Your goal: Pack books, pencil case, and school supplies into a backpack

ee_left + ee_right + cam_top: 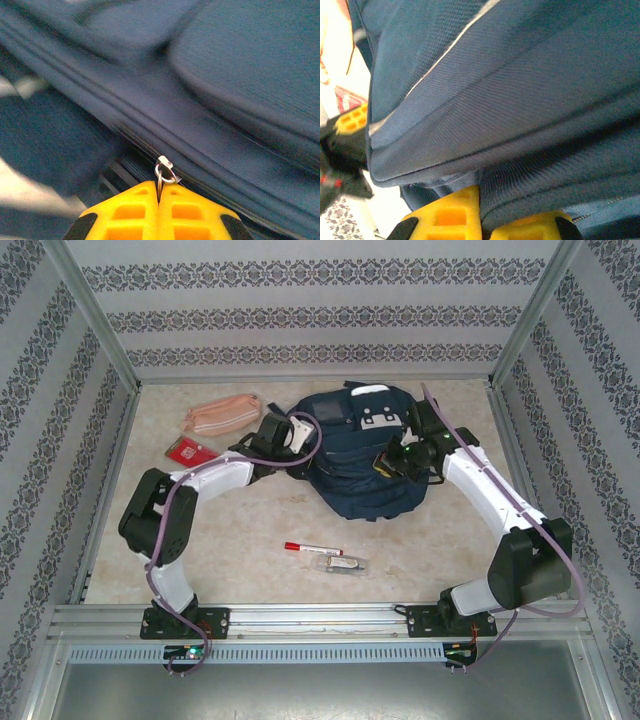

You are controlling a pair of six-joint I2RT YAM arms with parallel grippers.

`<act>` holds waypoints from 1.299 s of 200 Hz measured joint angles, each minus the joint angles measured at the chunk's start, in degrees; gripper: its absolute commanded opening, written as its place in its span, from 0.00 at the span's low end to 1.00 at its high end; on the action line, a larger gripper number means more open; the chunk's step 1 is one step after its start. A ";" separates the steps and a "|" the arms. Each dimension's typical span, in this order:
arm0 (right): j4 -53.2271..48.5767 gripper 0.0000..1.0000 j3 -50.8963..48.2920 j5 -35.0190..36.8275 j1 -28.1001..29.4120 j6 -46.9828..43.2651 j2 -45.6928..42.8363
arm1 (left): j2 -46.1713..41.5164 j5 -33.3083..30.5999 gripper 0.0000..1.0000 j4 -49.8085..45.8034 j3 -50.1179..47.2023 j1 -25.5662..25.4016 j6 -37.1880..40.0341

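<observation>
The backpack [362, 475] lies at the rear centre of the desk [250, 530]. The left claw [159, 194] is clamped tight on its zip pull [165, 169]. The right claw [482, 210] is pinched on a fold of backpack fabric.

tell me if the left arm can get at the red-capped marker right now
Probably, but not straight away: the marker lies on bare table, yet the left fingers are shut on the zip pull of the backpack.

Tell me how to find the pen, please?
Find the big navy backpack. Nearer the arm bases lies a slim white pen. Its red cap sets it apart from the clear-wrapped packet beside it.
</observation>
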 measured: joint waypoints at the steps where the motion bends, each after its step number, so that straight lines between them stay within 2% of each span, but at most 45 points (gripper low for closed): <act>1: -0.28 0.00 0.15 0.00 -0.11 -0.44 0.00 | 0.37 -0.11 0.00 0.02 0.26 0.20 0.02; 18: -1.31 0.00 1.68 -0.26 -1.14 -4.00 -0.02 | 4.59 2.03 0.00 -0.50 3.43 1.92 0.46; 58: -2.43 0.00 3.93 -0.28 -1.92 -8.50 -0.02 | 10.14 3.93 0.00 -2.40 11.80 1.90 1.31; 67: -2.82 0.00 4.09 -0.24 -2.21 -8.83 -0.02 | 10.64 4.07 0.12 -2.47 12.85 1.90 1.46; 80: -3.54 0.20 4.11 0.37 -2.23 -9.25 -0.02 | 10.86 4.02 0.28 -2.64 13.38 1.92 1.64; 95: -5.90 0.32 4.09 1.40 -2.27 -10.23 -0.31 | 10.84 3.87 0.40 -3.06 12.98 2.60 1.49; 106: -7.65 0.36 4.07 2.27 -2.25 -10.60 -0.83 | 10.29 3.93 0.47 -2.60 11.32 3.43 1.51; 146: -10.47 0.47 2.89 5.90 -0.66 -15.43 -2.16 | 3.96 5.33 0.51 -5.09 4.66 5.35 -1.44; 176: -12.26 0.55 2.64 13.42 6.21 -22.36 -2.64 | -2.97 6.56 0.56 -10.32 4.72 5.35 -5.53; 179: -12.26 0.57 2.62 14.34 7.10 -23.02 -2.82 | -3.67 6.54 0.56 -11.17 4.81 5.35 -6.21; 182: -12.13 0.64 2.58 15.54 8.07 -23.82 -3.06 | -4.26 6.51 0.57 -12.13 5.01 5.35 -6.82; 184: -12.04 0.85 2.54 16.28 8.74 -24.48 -3.28 | -4.66 6.51 0.57 -12.87 5.18 5.35 -7.34; 185: -11.98 0.92 2.49 16.83 9.25 -24.63 -3.43 | -4.94 6.49 0.57 -13.51 5.29 5.35 -7.67; 189: -11.80 0.98 2.43 18.34 10.43 -25.79 -3.78 | -5.49 6.49 0.58 -14.88 5.64 5.35 -8.48; 220: -8.92 0.98 2.36 32.30 19.08 -34.10 -7.74 | -10.51 4.35 0.60 -26.05 6.25 5.46 -14.62; 238: -8.37 0.98 2.89 36.33 19.67 -38.32 -8.70 | -14.10 1.97 0.61 -30.25 4.39 6.47 -17.55; 260: -5.38 0.98 0.90 39.87 19.63 -40.26 -11.21 | -17.81 -0.92 0.63 -34.03 1.86 11.04 -20.13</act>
